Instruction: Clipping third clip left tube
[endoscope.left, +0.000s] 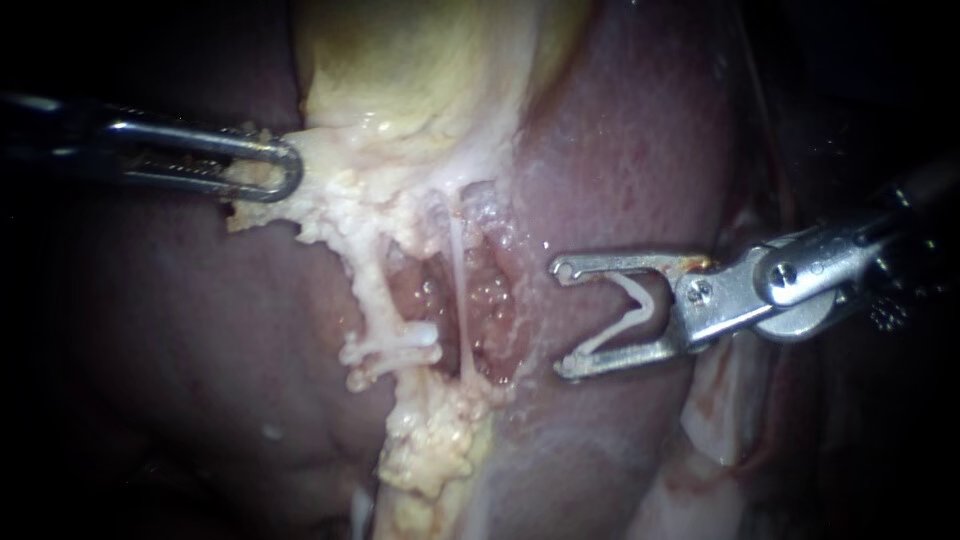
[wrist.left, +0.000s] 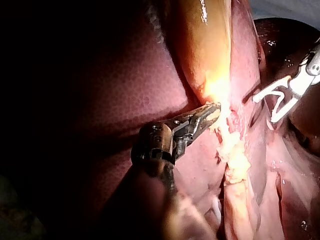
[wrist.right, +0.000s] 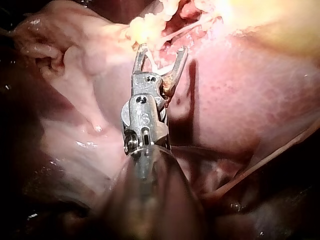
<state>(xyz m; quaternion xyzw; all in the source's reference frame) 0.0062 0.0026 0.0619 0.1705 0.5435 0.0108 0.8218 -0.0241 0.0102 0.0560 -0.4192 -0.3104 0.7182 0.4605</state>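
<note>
Cream-white, wet and thin, the left tube (endoscope.left: 368, 285); lying slantwise in the dissected hollow on the liver (endoscope.left: 640, 140), just below the gallbladder (endoscope.left: 430, 60) and well in from any liver edge on show; crossed at its lower end by apparently two seated clips (endoscope.left: 395, 350), side by side; flanked by a far thinner right tube (endoscope.left: 457, 290), near it but apart, on the side toward the right instrument (endoscope.left: 562, 320); likely soft, limp, slippery and easy to tear, apt to flatten rather than resist, so not to be tugged or pinched directly; best steadied through its surroundings, as now: left instrument (endoscope.left: 285, 170) with jaws closed on the crumbly fatty tissue (endoscope.left: 325, 195) at the gallbladder's neck, seemingly holding the tube stretched; best taken for the third clip across the bare stretch above the seated clips, square to its run, both clip legs reaching past its far wall; right instrument's jaws spread wide, one leg of a white clip (endoscope.left: 635, 312) seated against each, so gripping that clip alone and no tissue; poised over the liver's face beside the hollow, mouth turned toward the tubes, touching neither; worth minding the thin right tube between mouth and target, easily caught by mistake.
</note>
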